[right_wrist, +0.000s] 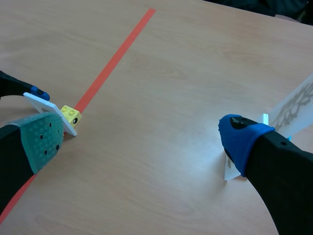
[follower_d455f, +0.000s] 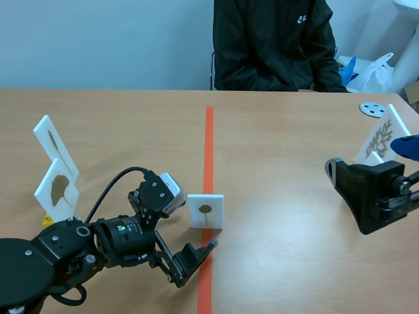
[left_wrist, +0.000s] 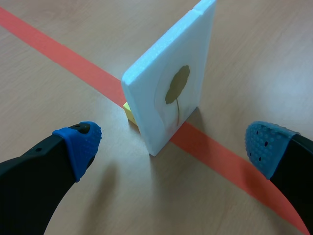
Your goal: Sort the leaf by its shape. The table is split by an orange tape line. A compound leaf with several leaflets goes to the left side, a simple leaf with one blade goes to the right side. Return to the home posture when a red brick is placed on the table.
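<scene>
A white foam card (follower_d455f: 205, 211) with one small round leaf on a thin stem stands up right on the orange tape line (follower_d455f: 209, 144), near the robot's edge of the table (follower_d455f: 281, 137). A little yellow brick (left_wrist: 128, 111) sits against the bottom of the card, on the side away from the leaf. The left gripper (left_wrist: 173, 147) is wide open, and the card stands just ahead of it, in the gap between its two blue pads; neither pad touches the card. The right gripper (right_wrist: 142, 139) is spread wide too, with nothing in it, and it is well apart from the card, over the right side of the table. Close beside its blue pad stands another white card (follower_d455f: 380, 139) with a feathery, many-part leaf. A grey disc (follower_d455f: 372, 109) with holes lies just past that card. On the left side of the table two more white cards stand close together: one (follower_d455f: 54, 145) has a long thin leaf, and one (follower_d455f: 57, 190) has a wider brown leaf. A person in a black top (follower_d455f: 275, 46) sits across the table.
</scene>
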